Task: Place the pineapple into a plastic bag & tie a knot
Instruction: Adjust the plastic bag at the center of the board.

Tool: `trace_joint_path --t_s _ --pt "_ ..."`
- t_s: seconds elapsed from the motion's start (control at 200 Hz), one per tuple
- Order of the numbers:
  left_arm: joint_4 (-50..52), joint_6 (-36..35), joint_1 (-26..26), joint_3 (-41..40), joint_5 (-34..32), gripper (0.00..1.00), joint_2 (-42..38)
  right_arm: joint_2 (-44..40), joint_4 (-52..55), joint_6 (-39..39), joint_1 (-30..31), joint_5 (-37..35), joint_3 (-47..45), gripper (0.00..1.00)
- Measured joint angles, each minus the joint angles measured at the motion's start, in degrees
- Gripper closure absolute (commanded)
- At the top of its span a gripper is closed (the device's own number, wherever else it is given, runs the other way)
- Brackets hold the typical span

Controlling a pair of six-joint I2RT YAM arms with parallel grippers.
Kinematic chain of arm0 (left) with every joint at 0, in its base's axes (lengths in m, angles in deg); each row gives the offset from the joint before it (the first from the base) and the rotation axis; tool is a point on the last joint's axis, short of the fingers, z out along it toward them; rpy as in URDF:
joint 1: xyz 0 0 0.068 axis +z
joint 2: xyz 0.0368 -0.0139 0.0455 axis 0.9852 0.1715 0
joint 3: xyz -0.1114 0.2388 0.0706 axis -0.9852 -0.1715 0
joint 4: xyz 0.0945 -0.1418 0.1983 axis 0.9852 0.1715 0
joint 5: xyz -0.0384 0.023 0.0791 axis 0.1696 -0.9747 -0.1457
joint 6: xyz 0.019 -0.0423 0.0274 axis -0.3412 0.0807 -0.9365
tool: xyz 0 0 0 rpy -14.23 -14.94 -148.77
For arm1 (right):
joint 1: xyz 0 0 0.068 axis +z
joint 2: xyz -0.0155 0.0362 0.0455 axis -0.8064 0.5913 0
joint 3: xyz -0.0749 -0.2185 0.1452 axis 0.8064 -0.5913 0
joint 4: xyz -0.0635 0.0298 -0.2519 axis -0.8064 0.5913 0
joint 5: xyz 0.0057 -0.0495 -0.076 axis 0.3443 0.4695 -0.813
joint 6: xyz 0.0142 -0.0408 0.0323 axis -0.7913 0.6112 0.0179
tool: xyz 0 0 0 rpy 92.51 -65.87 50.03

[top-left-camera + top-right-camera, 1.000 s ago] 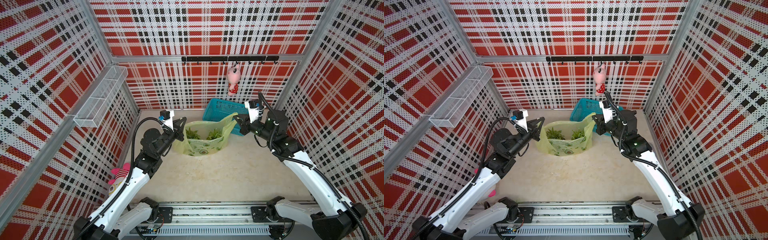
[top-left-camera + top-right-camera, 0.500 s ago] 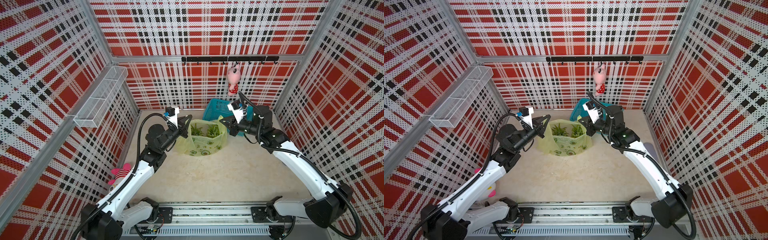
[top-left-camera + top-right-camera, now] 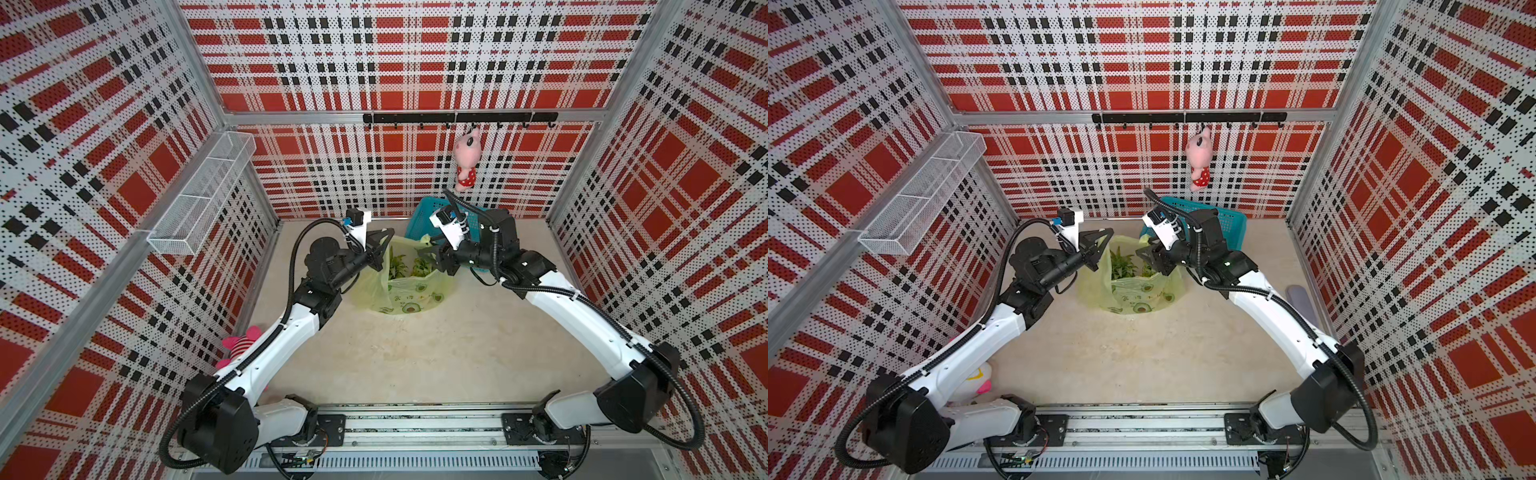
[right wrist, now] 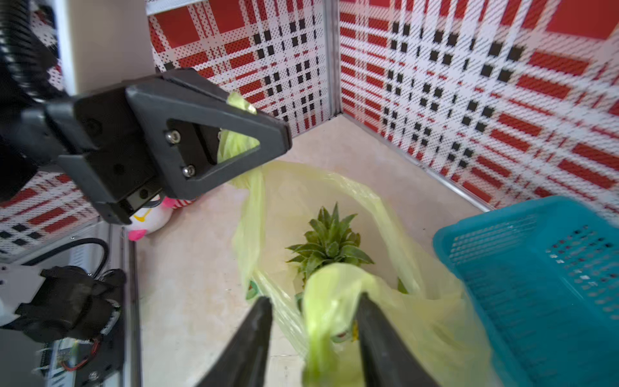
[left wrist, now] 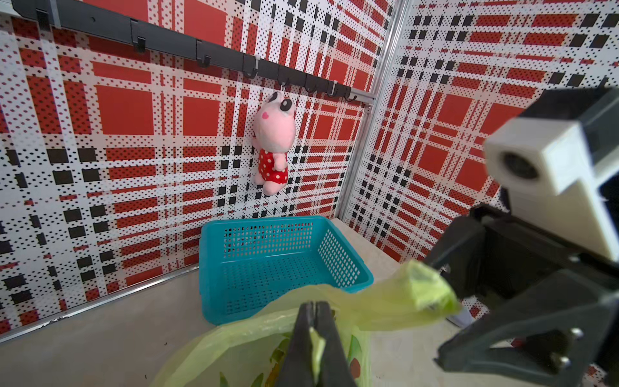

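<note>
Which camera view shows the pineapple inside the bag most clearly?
The right wrist view: the pineapple shows its leafy crown large, in the open plastic bag. In both top views it is only small green leaves. The left wrist view catches just a few leaf tips.

I am wearing smooth white shells on my left arm (image 3: pixel 291 328) and right arm (image 3: pixel 582 316), with chunky black joints. Bumpy black cables (image 4: pixel 15 57) are looping along them. My fingers (image 4: pixel 187 97) are looking like black triangles with holes. Shiny screws (image 4: pixel 172 135) are sitting in them, and a white camera box (image 5: pixel 549 157) is riding on each wrist.
</note>
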Motion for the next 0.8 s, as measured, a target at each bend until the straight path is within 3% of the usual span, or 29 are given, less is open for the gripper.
trace_joint_path --t_s 0.115,0.296,0.596,0.797 --pt "-0.2 -0.7 0.4 0.0 1.0 1.0 0.7 -6.2 -3.4 -3.0 -3.6 -2.0 -2.4 0.26" --pt "-0.8 -1.4 0.8 0.2 2.0 1.0 1.9 -9.6 -8.8 -9.5 -8.9 -4.5 -2.4 0.28" --pt "-2.9 -1.7 1.5 2.2 2.1 1.0 4.2 3.1 -8.3 -16.1 -11.6 -9.9 5.8 0.35" --pt "-3.5 -2.1 1.7 4.1 2.9 1.0 6.7 12.0 -7.3 -10.9 -11.3 0.0 10.7 0.33"
